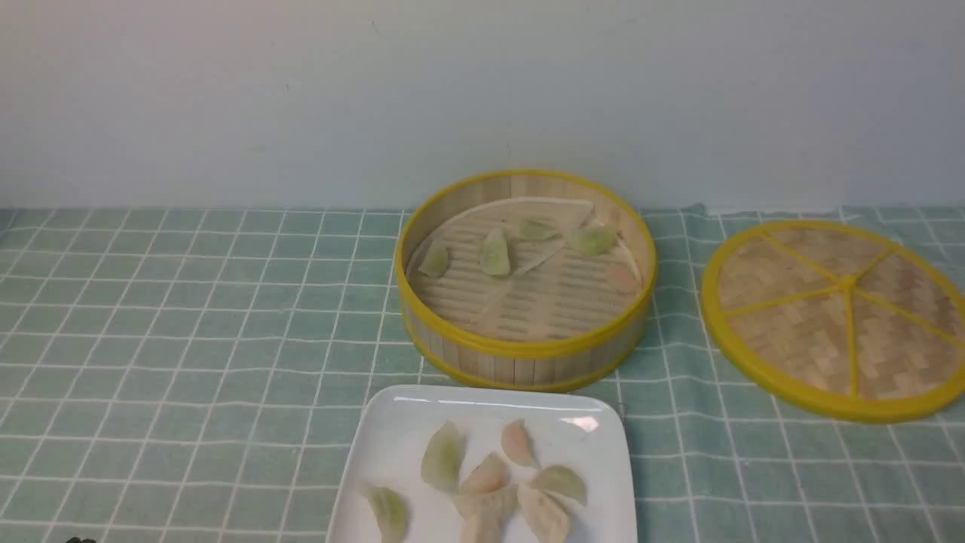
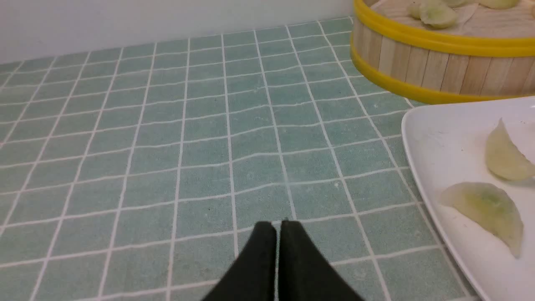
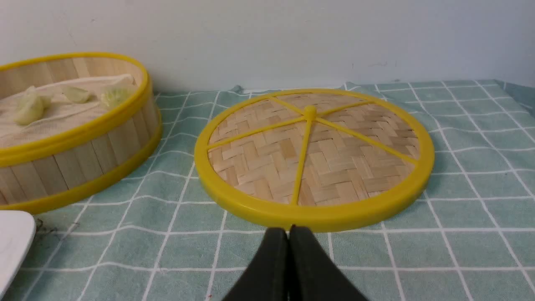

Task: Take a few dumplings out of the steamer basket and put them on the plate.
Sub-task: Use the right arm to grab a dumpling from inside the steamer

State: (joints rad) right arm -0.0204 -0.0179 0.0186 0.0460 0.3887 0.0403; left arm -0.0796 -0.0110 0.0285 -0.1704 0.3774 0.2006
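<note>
The steamer basket [image 1: 525, 354] stands at the middle of the table with several dumplings [image 1: 495, 253] on its slatted floor. In front of it lies the white plate [image 1: 392, 437], carrying several more dumplings [image 1: 443, 456], green and pinkish. My left gripper [image 2: 278, 223] is shut and empty, low over the cloth to the left of the plate [image 2: 439, 142]. My right gripper [image 3: 289, 229] is shut and empty too, its tips well short of the lid's yellow rim. Neither arm shows in the front view, apart from a dark speck at the bottom left.
The flat woven lid [image 1: 837, 317] with yellow spokes lies to the right of the basket. A green checked cloth [image 1: 188, 339] covers the table, and a pale wall [image 1: 301, 90] closes off the back.
</note>
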